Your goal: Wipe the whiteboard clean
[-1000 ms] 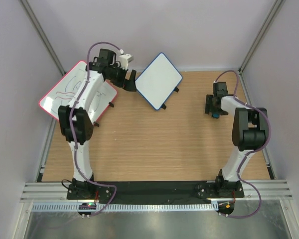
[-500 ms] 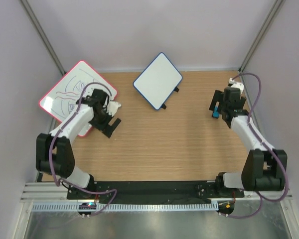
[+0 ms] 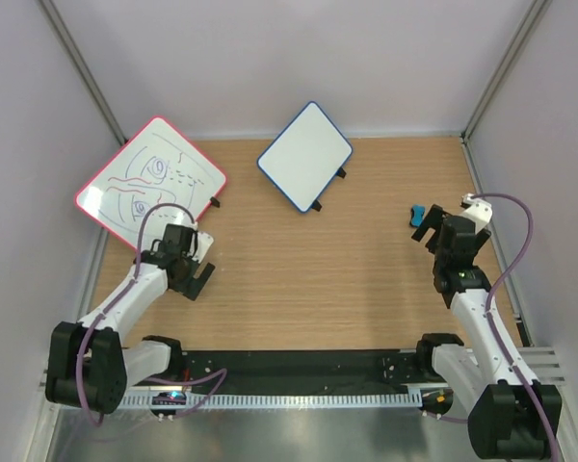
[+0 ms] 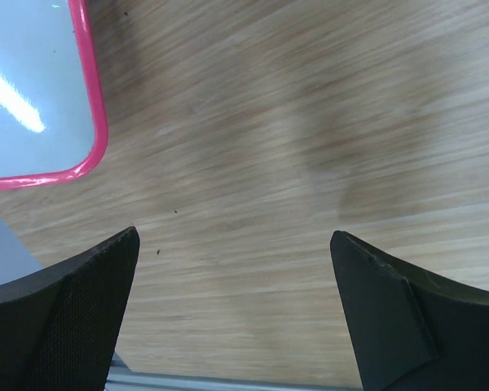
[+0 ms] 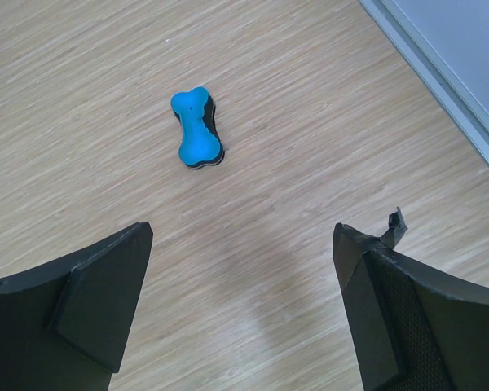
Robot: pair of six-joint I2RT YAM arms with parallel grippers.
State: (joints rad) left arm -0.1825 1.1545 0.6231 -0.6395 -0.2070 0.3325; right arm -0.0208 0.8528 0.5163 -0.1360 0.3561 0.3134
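The whiteboard (image 3: 305,154), blue-framed with a blank white face, lies at the back middle of the table on small black feet. It shows only in the top view. A blue bone-shaped eraser (image 3: 418,213) lies on the wood at the right. In the right wrist view the eraser (image 5: 197,129) is ahead of the fingers and not touched. My right gripper (image 3: 432,231) (image 5: 240,269) is open and empty just on the near side of it. My left gripper (image 3: 198,279) (image 4: 235,269) is open and empty over bare wood at the left, far from the whiteboard.
A larger red-framed board (image 3: 149,183) with purple drawings lies at the back left; its rounded corner (image 4: 85,159) shows in the left wrist view. The cell's walls and metal posts (image 3: 82,77) close in the table. A metal rail (image 3: 299,366) runs along the near edge.
Both arms have drawn back toward the near edge. The left gripper left the whiteboard's side and came down beside the red-framed board. The right gripper backed away from the eraser, which stays put.
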